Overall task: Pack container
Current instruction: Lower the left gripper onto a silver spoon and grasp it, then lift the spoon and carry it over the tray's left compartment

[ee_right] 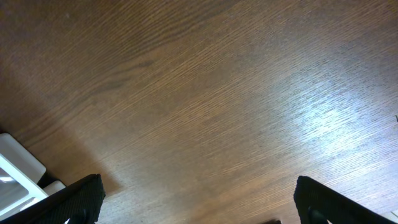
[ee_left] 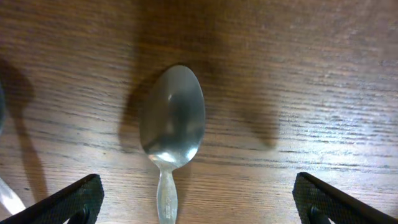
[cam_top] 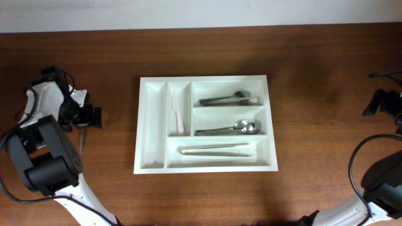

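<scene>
The container [cam_top: 146,125], a white tray with five compartments, lies in the middle of the table. It holds a white plastic knife [cam_top: 177,112] in its second narrow slot, forks [cam_top: 230,99] in the top long slot, two spoons [cam_top: 229,129] in the middle one and two long metal utensils [cam_top: 215,150] in the bottom one. The leftmost slot is bare. My left gripper [ee_left: 199,200] is open just above the table, its fingers on either side of a loose metal spoon [ee_left: 173,121] lying bowl up, without touching it. Far right, my right gripper [ee_right: 199,202] is open over bare wood.
In the overhead view the left gripper [cam_top: 88,117] is well left of the tray and the right gripper [cam_top: 380,102] is near the table's right edge. Another utensil's edge [ee_left: 5,196] shows left of the loose spoon. A white object [ee_right: 18,171] sits at the right wrist view's lower left.
</scene>
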Controlling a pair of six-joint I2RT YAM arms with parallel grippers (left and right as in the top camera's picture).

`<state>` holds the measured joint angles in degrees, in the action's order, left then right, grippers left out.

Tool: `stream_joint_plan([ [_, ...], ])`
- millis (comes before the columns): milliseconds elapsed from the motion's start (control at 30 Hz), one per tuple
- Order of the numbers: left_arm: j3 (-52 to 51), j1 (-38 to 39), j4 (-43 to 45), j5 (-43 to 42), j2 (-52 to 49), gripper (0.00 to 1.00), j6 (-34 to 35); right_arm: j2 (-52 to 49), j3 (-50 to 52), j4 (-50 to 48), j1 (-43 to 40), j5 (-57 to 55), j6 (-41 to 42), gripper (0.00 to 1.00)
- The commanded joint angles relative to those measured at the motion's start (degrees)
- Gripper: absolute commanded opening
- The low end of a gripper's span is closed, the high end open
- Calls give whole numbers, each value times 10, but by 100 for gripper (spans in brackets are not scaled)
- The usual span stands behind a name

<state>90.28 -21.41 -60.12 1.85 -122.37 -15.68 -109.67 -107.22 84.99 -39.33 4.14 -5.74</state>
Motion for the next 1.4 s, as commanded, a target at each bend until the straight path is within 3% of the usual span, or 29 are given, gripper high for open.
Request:
stream_joint_plan([
  [0,-18,-5,3,-11,-5,100,-12,9,2,-1,-3,3,7,99],
  [500,-33,-5,12,-11,-5,98,-12,9,2,-1,-3,3,7,99],
  [867,-33,-5,12,-10,-5,50,-11,9,2,-1,-3,3,7,99],
  [1367,-33,-5,12,-10,-5,18,-11,9,2,-1,-3,3,7,99],
])
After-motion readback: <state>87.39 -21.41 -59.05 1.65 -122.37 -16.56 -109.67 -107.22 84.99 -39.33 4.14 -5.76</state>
